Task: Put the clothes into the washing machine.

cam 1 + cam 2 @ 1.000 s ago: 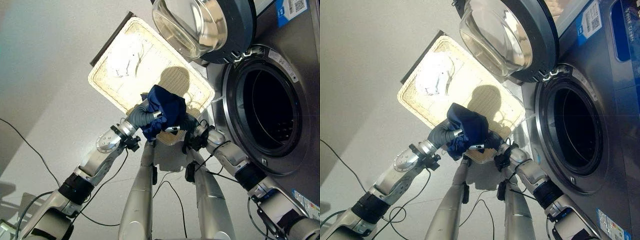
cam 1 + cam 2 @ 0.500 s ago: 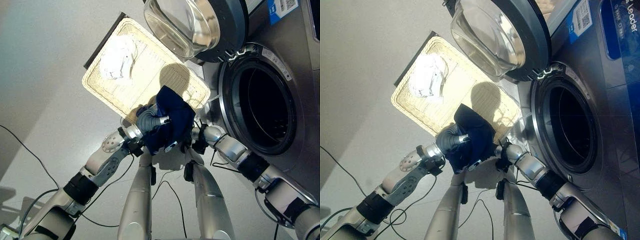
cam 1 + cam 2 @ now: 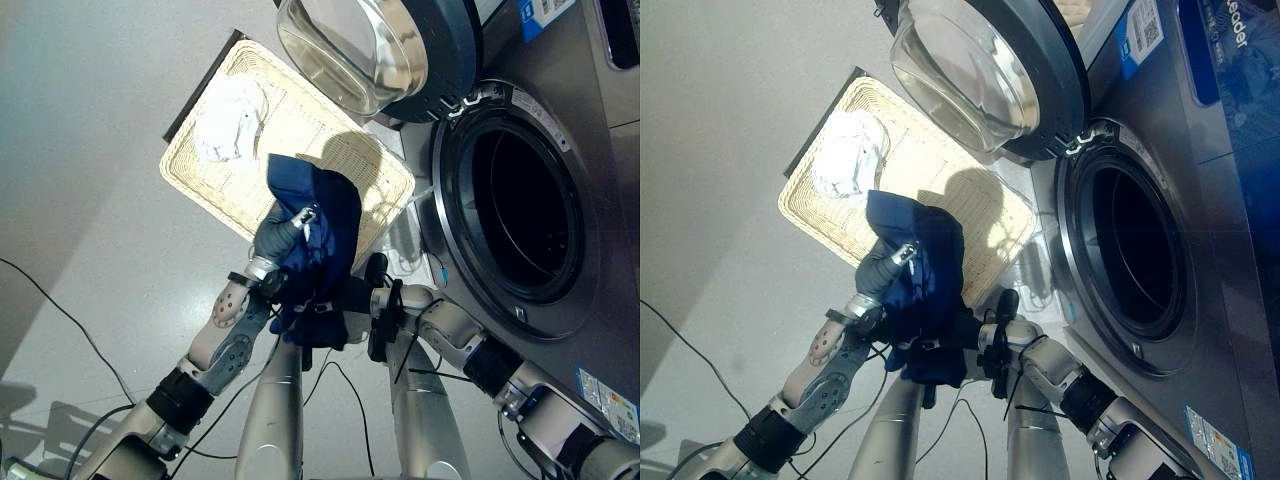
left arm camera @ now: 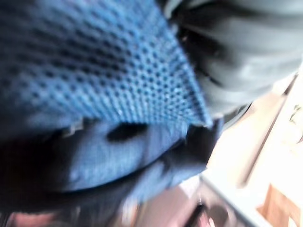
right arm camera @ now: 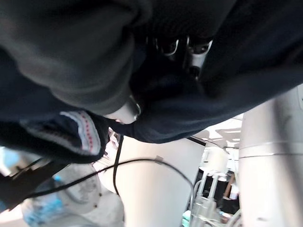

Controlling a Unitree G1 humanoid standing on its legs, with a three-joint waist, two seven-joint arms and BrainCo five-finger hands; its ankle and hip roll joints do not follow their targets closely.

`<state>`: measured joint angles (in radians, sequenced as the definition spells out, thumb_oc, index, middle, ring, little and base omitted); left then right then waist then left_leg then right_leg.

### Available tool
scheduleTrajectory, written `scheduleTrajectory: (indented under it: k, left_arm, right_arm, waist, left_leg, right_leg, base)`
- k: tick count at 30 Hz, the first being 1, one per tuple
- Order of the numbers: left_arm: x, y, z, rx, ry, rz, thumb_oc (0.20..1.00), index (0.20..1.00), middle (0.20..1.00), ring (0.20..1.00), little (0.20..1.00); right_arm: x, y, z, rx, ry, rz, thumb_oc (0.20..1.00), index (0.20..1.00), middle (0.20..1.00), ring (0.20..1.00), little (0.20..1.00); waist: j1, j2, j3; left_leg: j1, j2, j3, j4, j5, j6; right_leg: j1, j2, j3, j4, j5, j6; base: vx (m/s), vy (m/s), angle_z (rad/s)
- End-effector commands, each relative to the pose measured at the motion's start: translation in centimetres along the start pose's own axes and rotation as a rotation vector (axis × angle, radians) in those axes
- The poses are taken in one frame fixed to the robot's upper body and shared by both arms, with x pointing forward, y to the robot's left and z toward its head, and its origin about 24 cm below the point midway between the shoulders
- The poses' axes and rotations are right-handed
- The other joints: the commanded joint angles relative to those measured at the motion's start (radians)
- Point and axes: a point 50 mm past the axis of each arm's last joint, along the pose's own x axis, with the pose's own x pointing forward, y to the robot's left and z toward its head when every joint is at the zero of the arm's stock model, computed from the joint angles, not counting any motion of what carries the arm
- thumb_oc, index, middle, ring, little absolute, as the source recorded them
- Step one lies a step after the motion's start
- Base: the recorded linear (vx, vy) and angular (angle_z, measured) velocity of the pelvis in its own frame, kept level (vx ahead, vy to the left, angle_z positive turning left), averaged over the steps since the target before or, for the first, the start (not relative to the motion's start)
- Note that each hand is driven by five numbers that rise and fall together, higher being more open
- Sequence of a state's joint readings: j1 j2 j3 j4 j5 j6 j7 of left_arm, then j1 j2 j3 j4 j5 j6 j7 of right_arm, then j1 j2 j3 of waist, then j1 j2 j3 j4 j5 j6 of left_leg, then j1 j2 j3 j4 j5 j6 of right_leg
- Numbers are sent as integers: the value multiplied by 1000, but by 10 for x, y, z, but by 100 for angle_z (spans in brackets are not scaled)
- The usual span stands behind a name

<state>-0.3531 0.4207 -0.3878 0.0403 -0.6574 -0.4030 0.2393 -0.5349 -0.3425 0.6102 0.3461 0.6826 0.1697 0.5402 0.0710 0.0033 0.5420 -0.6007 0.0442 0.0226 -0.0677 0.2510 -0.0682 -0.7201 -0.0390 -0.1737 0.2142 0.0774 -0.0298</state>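
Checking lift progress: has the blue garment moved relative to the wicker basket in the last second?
Yes. The blue garment has risen, its top overlapping more of the wicker basket, toward the white cloth.

Both hands hold a blue garment beside the open washing machine.

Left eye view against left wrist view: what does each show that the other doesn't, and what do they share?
The left eye view alone shows the washing machine's open drum, its glass door swung up, the wicker basket with a white garment in it, and the right hand under the cloth. The left wrist view alone shows the cloth's mesh weave from very close. Both show the blue garment in the left hand.
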Motion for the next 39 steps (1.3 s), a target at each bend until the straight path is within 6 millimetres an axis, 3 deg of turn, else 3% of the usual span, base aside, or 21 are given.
scheduleTrajectory:
  k: [1,3,4,8,10,12,15,20,21,22,23,24,25,27,28,30,31,36,37,38,39]
  left_arm:
    - [3,15,18,134,-143,211,1000,1000,1000,1000,1000]
    - [3,22,16,207,-129,280,1000,1000,1000,1000,1000]
    - [4,40,11,342,-77,389,1000,1000,1000,1000,1000]
    - [5,76,1,619,40,533,1000,1000,1000,1000,1000]
    - [6,88,-2,647,102,565,1000,1000,1000,1000,1000]
    - [3,101,-8,627,176,591,1000,1000,1000,1000,1000]
    - [-12,115,-28,443,294,661,1000,1000,1000,1000,1000]
    - [-28,128,-39,388,345,712,1000,1000,1000,1000,1000]
    - [-32,132,-39,399,351,716,1000,1000,1000,1000,1000]
    - [-31,133,-38,400,346,716,1000,1000,1000,1000,1000]
    - [-34,135,-38,400,349,713,1000,1000,1000,1000,1000]
    - [-37,136,-40,405,358,710,1000,1000,1000,1000,1000]
    - [-42,138,-42,421,373,700,1000,1000,1000,1000,1000]
    - [-44,138,-43,428,387,692,1000,1000,1000,1000,1000]
    - [-47,138,-45,443,415,677,1000,1000,1000,1000,1000]
    - [-46,138,-44,451,425,663,1000,1000,1000,1000,1000]
    - [-47,138,-46,461,442,651,1000,1000,1000,1000,1000]
    - [-52,132,-56,475,495,586,1000,1000,1000,1000,1000]
    - [-52,128,-61,483,512,562,1000,1000,1000,1000,1000]
    - [-53,128,-62,483,513,557,1000,1000,1000,1000,1000]
    - [-53,121,-68,475,535,516,1000,1000,1000,1000,1000]
  right_arm:
    - [9,12,1,230,-153,17,200,200,200,200,200]
    - [6,7,0,285,-178,-15,200,200,200,200,200]
    - [-2,-3,-1,451,-248,-60,200,200,200,200,200]
    - [-22,-29,0,696,-414,-166,200,200,200,200,200]
    - [-35,-42,7,783,-529,-222,200,200,200,200,200]
    - [-51,-56,12,886,-666,-263,200,200,200,200,200]
    - [-88,-85,22,1160,-1060,-370,200,200,200,200,200]
    - [-152,-113,51,1159,-1497,-708,200,200,200,200,200]
    - [-180,-117,63,1152,-1647,-817,200,200,200,200,200]
    - [-184,-118,67,1150,-1668,-821,200,200,200,200,200]
    - [-212,-119,74,1130,-1828,-932,200,200,200,200,200]
    - [-226,-117,79,1120,-1923,-961,200,200,200,200,200]
    - [-269,-110,77,1083,-2203,-1156,200,200,200,200,200]
    - [-291,-100,80,1057,-2372,-1245,200,200,200,200,200]
    - [-320,-83,90,955,-2537,-1388,200,200,200,200,200]
    - [-334,-71,101,930,-2644,-1414,200,200,200,200,200]
    - [-346,-61,114,-873,2631,1382,200,200,200,200,200]
    - [-345,-55,131,-1000,2604,1305,200,200,200,200,200]
    - [-336,-63,135,-1115,2646,1252,511,511,511,511,511]
    - [-333,-66,135,1137,-2643,-1231,564,564,564,564,564]
    - [-309,-94,139,1212,-2436,-1011,1000,1000,1000,1000,1000]
  waist:
    - [-19,4,-22]
    - [-20,4,-22]
    - [-26,6,-22]
    - [-42,14,-22]
    - [-49,17,-22]
    - [-58,19,-22]
    - [-75,19,-22]
    - [-88,21,-22]
    - [-88,21,-22]
    - [-88,20,-22]
    - [-87,20,-22]
    - [-87,20,-22]
    - [-85,19,-22]
    - [-87,22,-22]
    - [-85,26,-22]
    - [-84,30,-22]
    - [-84,33,-22]
    - [-82,47,-22]
    - [-80,54,-22]
    - [-80,57,-22]
    - [-76,70,-22]
  left_leg:
    - [-13,-95,5,20,-44,11]
    - [-13,-96,6,24,-46,10]
    - [-14,-93,14,33,-48,7]
    - [-4,-86,31,38,-51,1]
    - [-3,-82,41,39,-51,-2]
    - [-1,-79,50,40,-52,-5]
    - [9,-73,68,37,-60,-5]
    - [17,-68,77,31,-71,-7]
    - [20,-67,77,31,-76,-7]
    - [11,-68,78,32,-71,-6]
    - [15,-67,77,33,-75,-6]
    - [25,-66,75,33,-85,-7]
    - [32,-67,69,36,-95,-3]
    - [31,-68,68,36,-93,-2]
    - [43,-70,62,35,-102,-1]
    - [28,-74,57,41,-96,3]
    - [26,-78,53,45,-96,5]
    - [20,-88,47,57,-96,11]
    - [19,-92,48,60,-95,14]
    - [18,-93,48,61,-95,14]
    - [29,-97,51,62,-101,17]
  right_leg:
    - [80,-4,-11,-212,138,111]
    - [80,-4,-12,-210,137,112]
    - [78,-4,-10,-202,135,112]
    - [80,-4,-2,-189,132,116]
    - [78,-3,2,-186,132,117]
    - [77,-3,7,-183,132,121]
    - [78,2,18,-178,129,127]
    - [78,9,37,-180,128,128]
    - [82,9,39,-181,124,127]
    - [73,8,39,-181,131,126]
    - [78,8,40,-181,129,125]
    - [88,8,40,-180,121,127]
    - [96,9,40,-176,113,125]
    - [94,11,43,-174,117,122]
    - [105,11,44,-172,108,123]
    - [91,10,45,-170,118,121]
    - [89,8,45,-168,119,121]
    - [92,0,43,-170,119,120]
    - [93,-4,42,-172,120,118]
    - [92,-4,43,-171,120,118]
    - [103,-10,41,-172,113,119]
  base:
    - [1,-30,-1]
    - [0,0,0]
    - [0,0,0]
    - [13,16,1]
    - [28,53,-3]
    - [33,45,-3]
    - [41,39,-6]
    - [49,22,-9]
    - [0,0,0]
    - [28,3,-6]
    - [32,0,-8]
    - [72,3,-10]
    - [69,7,-11]
    - [29,1,-5]
    - [1,-11,4]
    - [9,-8,2]
    - [0,0,0]
    - [8,5,-3]
    - [19,13,-14]
    - [49,29,-15]
    - [19,24,-7]
